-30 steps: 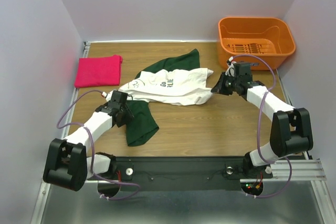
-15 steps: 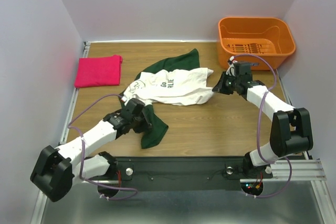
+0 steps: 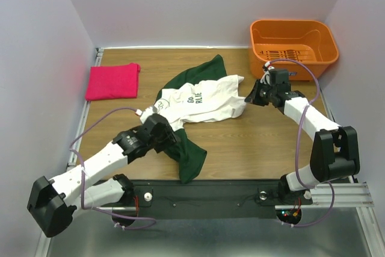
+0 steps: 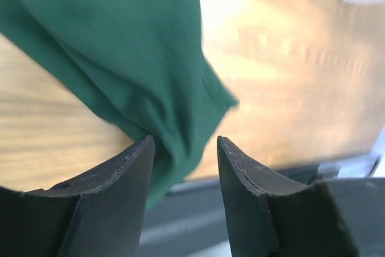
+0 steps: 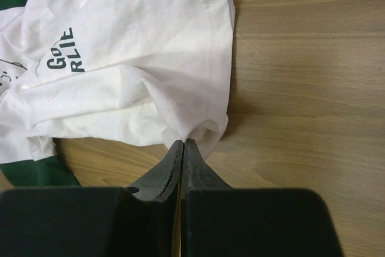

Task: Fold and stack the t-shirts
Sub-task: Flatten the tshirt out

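My right gripper (image 5: pixel 182 143) is closed tight, its tips pinching a fold at the edge of the white and green t-shirt (image 5: pixel 132 58), which lies crumpled mid-table with its print up; my left gripper (image 4: pixel 183 142) stands partly open near the front of the wooden table (image 3: pixel 258 142), the shirt's dark green sleeve (image 4: pixel 138 70) lying loose below and beyond the jaws, unclamped; the pink t-shirt (image 3: pixel 112 81) lies folded at the far left; the orange basket (image 3: pixel 289 67) sits far right.

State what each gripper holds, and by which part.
Right gripper pinches the white t-shirt by an edge fold; left gripper stands open and empty above its green sleeve.
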